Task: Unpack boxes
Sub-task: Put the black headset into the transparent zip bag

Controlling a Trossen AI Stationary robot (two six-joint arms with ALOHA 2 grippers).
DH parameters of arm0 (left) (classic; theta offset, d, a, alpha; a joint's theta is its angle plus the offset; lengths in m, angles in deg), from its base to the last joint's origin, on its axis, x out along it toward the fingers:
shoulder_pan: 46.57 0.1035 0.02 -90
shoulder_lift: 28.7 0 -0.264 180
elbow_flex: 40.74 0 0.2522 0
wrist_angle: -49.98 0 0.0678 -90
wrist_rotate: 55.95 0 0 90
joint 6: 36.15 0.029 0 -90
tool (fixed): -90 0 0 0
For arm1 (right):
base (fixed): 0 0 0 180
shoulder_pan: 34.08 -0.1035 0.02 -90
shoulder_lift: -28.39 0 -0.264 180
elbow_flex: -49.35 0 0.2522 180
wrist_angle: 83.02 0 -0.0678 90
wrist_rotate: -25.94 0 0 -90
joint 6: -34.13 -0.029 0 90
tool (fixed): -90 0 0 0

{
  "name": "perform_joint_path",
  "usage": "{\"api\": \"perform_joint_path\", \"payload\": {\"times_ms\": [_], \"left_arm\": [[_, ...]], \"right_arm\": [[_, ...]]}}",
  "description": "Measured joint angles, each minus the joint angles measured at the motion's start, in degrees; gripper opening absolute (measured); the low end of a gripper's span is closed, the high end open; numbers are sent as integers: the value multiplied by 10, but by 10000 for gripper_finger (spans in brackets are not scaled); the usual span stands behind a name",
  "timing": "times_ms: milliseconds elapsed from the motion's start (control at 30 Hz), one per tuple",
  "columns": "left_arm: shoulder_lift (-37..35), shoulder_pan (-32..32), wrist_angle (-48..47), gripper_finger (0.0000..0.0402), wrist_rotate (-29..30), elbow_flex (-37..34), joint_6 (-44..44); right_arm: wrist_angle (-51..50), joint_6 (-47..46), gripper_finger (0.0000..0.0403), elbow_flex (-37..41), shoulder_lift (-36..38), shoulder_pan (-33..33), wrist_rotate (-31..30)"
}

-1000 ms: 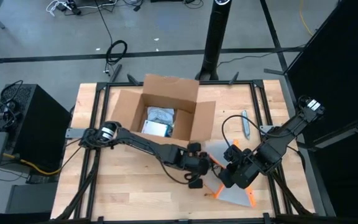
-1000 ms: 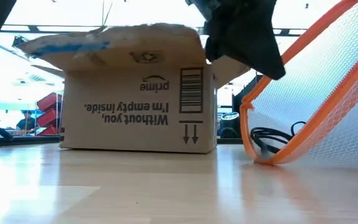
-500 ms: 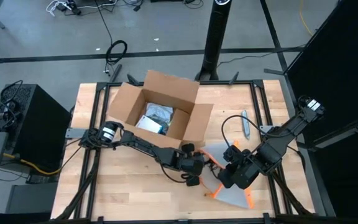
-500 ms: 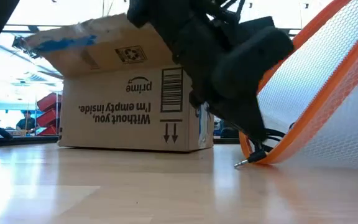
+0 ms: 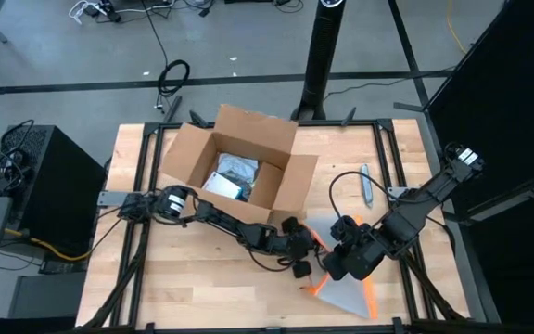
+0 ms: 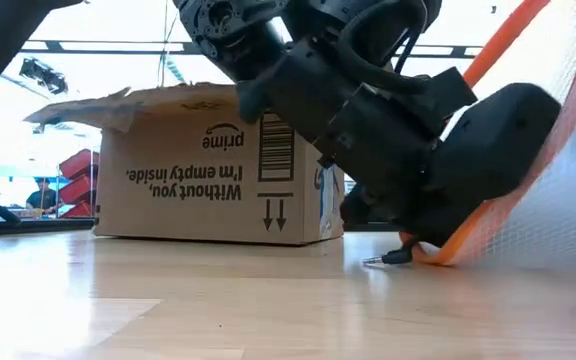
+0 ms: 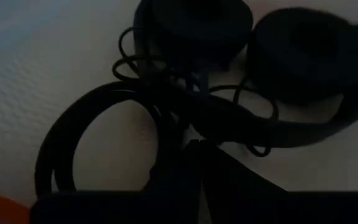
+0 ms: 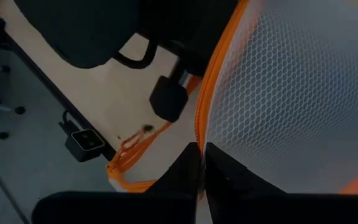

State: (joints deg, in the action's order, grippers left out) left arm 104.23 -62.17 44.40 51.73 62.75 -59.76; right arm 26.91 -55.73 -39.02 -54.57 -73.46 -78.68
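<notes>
— Where did the box (image 5: 238,173) sit, and how much room was around it?

— At the far edge of the surface (image 5: 193,278), a little left of the middle. The near left of the surface lay bare, so that side was free. The near right was crowded: both arms met there over a clear pouch (image 5: 349,295) with an orange edge, lying close to the near edge.

— And the grippers?

— The left gripper (image 5: 301,271) was fully closed, low at the pouch's left edge; whether it gripped anything could not be told. Its wrist view showed dark headphones (image 7: 253,68) and a looped cable (image 7: 92,134) in front of the pouch film. The right gripper (image 5: 334,269) was pinched shut on the pouch.

— What had changed from a second before?

— The box had turned slightly and slid toward the left. The left arm had drawn away from it and dropped toward the pouch.

— How did the box look?

— Brown cardboard, flaps open upward, packed items inside. The side facing the low camera carried upside-down print, a barcode and two arrows.
</notes>
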Motion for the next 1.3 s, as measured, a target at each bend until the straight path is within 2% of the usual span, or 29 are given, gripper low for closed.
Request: {"api": "perform_joint_path", "payload": {"times_ms": [100, 267, 767, 833, 933, 1033, 1200, 1300], "left_arm": [[-12, 3, -14, 1, -4, 0, -6], [-62, 3, -141, 1, 8, 31, 47], [-7, 19, -163, 1, 4, 38, 64], [-5, 17, -122, 1, -13, 37, 65], [-1, 10, -13, 2, -84, 38, 64], [21, 6, 69, 1, -99, 67, 33], [68, 6, 61, 1, -95, 118, 4], [59, 8, -15, 1, -109, 143, 11]], "right_arm": [[-1, 3, 0, 0, 0, 2, 4], [-9, 4, 0, 0, 0, 2, 15], [-10, 5, 0, 0, 0, 3, 23], [-9, 5, 0, 0, -2, 5, 27], [-6, 11, 0, 0, -5, 13, 37], [5, 27, 0, 0, -9, 23, 48], [12, 51, 0, 0, -12, 42, 63], [5, 51, 0, 0, -12, 44, 65]]}}
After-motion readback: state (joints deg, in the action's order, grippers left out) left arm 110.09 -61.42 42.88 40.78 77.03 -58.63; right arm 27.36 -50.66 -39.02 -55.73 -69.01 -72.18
